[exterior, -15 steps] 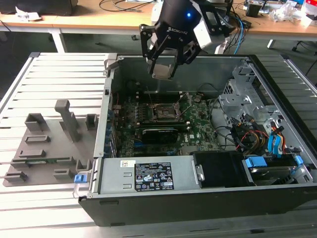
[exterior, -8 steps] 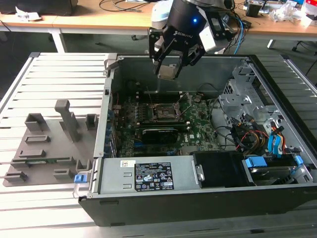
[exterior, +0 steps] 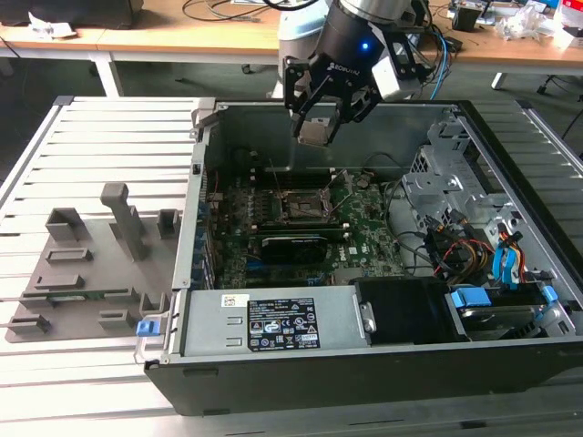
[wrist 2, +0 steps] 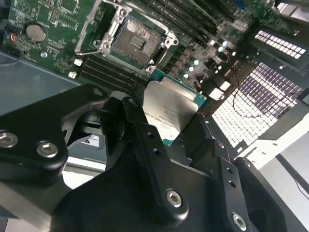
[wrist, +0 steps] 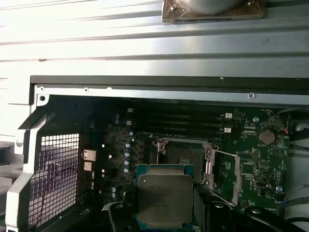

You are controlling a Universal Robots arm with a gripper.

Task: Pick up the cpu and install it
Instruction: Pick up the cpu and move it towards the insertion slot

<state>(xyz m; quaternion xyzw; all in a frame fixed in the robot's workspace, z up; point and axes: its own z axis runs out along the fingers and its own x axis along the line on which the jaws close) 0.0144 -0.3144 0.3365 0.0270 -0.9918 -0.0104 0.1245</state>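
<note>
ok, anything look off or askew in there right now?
Nothing stands out. The gripper holds the cpu above the open case, its edges roughly square with the empty socket. The socket's frame is swung open. No damage or loose parts visible on the motherboard.

Slatted metal table (exterior: pixel 100 137) carries open computer case (exterior: pixel 364 373); grey fixture plate (exterior: pixel 96 273) beside, exterior view's left.

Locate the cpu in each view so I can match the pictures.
Exterior view: the cpu is held in the gripper, up over the socket.
Second wrist view: cpu in the gripper, near the socket.
First wrist view: cpu in front of the socket.
Shared landmark: the open socket.
</note>
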